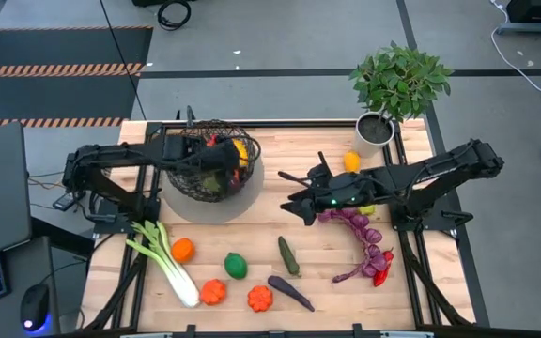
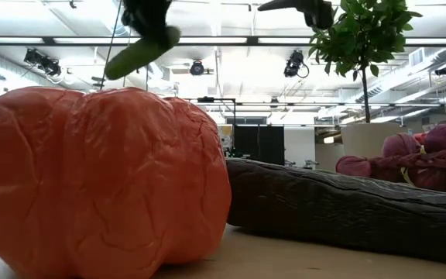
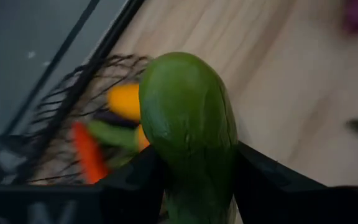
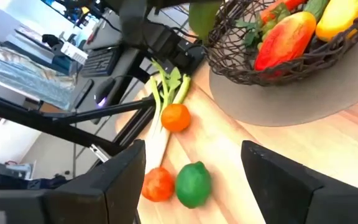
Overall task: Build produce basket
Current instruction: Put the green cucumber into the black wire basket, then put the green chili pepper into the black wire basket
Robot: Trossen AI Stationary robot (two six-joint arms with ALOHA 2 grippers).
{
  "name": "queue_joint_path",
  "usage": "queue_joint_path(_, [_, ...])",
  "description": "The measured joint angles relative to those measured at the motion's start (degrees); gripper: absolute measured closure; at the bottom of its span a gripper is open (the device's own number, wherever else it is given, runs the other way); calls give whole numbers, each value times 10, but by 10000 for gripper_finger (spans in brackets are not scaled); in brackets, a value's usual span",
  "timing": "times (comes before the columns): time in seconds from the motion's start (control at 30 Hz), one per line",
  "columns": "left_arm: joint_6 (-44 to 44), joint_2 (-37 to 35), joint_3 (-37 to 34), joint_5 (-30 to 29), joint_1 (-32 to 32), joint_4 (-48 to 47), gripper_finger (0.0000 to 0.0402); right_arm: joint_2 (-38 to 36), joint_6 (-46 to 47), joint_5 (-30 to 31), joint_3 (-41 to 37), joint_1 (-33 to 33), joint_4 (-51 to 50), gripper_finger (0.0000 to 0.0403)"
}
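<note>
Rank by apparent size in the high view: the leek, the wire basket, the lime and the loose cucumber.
1. wire basket
2. leek
3. cucumber
4. lime, though the cucumber is only longer, not wider; these two are close.

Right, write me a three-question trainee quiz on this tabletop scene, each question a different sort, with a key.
1. True or false: the left gripper is shut on a green cucumber.
2. Multiple choice: the wire basket sits
A. on a round grey mat
B. inside the white pot
C. on top of the leek
3. Fill in: the right gripper is open and holds ____.

Key: 1 true; 2 A; 3 nothing.
</note>
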Motion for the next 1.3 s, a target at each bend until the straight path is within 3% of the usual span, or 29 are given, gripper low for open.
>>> queue_joint_path(0.27, [87,-1,0,4,90,-58,240,0,16,2,0,0,4,137])
queue_joint_path(0.5, [75,-1,-9,9,175,-50,237,0,43,2,0,0,7,137])
queue_joint_path(0.73, [60,0,-100,140,237,-47,177,0,51,2,0,0,7,137])
queue_joint_path(1.0, [46,-1,-138,169,220,-27,91,0,64,-9,0,0,-7,137])
queue_joint_path(1.3, [-85,-2,-70,284,124,-1,84,0,21,-87,0,-7,-153,138])
